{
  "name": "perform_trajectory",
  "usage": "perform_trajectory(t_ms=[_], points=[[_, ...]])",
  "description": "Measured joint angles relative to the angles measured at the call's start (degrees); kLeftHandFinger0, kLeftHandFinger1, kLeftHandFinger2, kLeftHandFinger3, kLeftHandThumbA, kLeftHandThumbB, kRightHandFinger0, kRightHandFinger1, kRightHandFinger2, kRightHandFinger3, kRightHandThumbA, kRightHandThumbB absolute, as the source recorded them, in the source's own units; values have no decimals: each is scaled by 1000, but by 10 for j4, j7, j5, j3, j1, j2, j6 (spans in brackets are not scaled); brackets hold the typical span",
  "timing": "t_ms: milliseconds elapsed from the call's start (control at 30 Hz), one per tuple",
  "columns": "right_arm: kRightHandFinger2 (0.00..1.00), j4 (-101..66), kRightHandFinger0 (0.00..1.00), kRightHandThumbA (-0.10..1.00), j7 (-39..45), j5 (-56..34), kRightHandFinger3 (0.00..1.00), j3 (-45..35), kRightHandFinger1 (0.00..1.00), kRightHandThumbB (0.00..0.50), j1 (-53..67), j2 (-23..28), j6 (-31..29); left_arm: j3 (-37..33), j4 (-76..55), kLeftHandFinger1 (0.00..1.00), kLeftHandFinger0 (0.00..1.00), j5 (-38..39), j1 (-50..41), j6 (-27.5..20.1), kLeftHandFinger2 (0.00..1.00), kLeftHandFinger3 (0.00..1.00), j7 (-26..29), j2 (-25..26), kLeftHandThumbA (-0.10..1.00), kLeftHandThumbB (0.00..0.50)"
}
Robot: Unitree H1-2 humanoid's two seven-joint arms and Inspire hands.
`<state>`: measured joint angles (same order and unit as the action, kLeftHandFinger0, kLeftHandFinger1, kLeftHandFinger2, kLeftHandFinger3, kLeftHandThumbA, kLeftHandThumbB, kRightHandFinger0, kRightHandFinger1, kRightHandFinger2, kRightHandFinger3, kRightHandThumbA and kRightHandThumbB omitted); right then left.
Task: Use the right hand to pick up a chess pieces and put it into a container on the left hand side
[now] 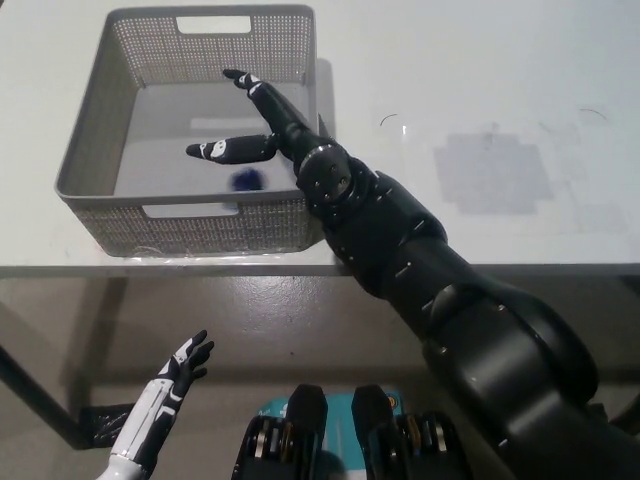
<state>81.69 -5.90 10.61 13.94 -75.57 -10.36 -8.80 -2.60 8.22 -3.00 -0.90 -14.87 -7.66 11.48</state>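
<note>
Chess piece, blue, was found lying on the floor of the grey mesh container, just below the right hand, whose fingers were spread and empty. Left hand was noted resting low, fingers apart.

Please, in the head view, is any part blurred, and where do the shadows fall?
Head view: the blue chess piece inside the grey mesh basket looks smeared, so its shape cannot be told; the black right hand above it is sharp, fingers apart. A soft shadow lies on the white table along the basket's right wall. The white left hand rests low, under the table edge.
</note>
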Motion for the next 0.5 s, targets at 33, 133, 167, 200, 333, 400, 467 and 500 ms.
perform_trajectory(t_ms=[33, 133, 167, 200, 333, 400, 467, 500], points=[[1000, -5, 1000, 1000, 1, -1, 1000, -4, 1000, 404, -1, 5, -2, 0, 0, 1000, 1000, 0, 0, 0, 1000, 1000, 0, 0, 1000, 355], [1000, -28, 1000, 1000, 4, -3, 1000, -15, 1000, 435, -6, 18, -7, 0, 0, 1000, 1000, -1, 2, 0, 1000, 1000, 0, 1, 1000, 348], [1000, -46, 1000, 1000, 5, -4, 1000, -22, 1000, 433, -9, 25, -10, 0, 0, 1000, 1000, -1, 2, 1, 1000, 1000, 0, 2, 1000, 351], [1000, -56, 1000, 1000, 6, -4, 1000, -26, 1000, 421, -11, 29, -10, 0, 0, 1000, 1000, -1, 3, 1, 1000, 1000, 0, 3, 1000, 362], [1000, -158, 1000, 1000, 11, -11, 1000, -48, 1000, 419, -12, 58, -11, 0, 0, 1000, 1000, -2, 3, 2, 1000, 1000, 0, 4, 1000, 376], [1000, -196, 1000, 1000, 13, -13, 1000, -54, 1000, 418, -8, 65, -9, 0, 0, 1000, 1000, -2, 3, 2, 1000, 1000, 0, 4, 1000, 395], [1000, -250, 1000, 1000, 15, -14, 1000, -61, 1000, 406, 7, 74, -2, 0, 1, 1000, 1000, -2, 3, 3, 1000, 1000, 0, 4, 1000, 399], [1000, -274, 1000, 1000, 17, -14, 1000, -63, 1000, 408, 17, 77, 1, 0, 1, 1000, 1000, -2, 3, 3, 1000, 1000, 0, 4, 1000, 376]])
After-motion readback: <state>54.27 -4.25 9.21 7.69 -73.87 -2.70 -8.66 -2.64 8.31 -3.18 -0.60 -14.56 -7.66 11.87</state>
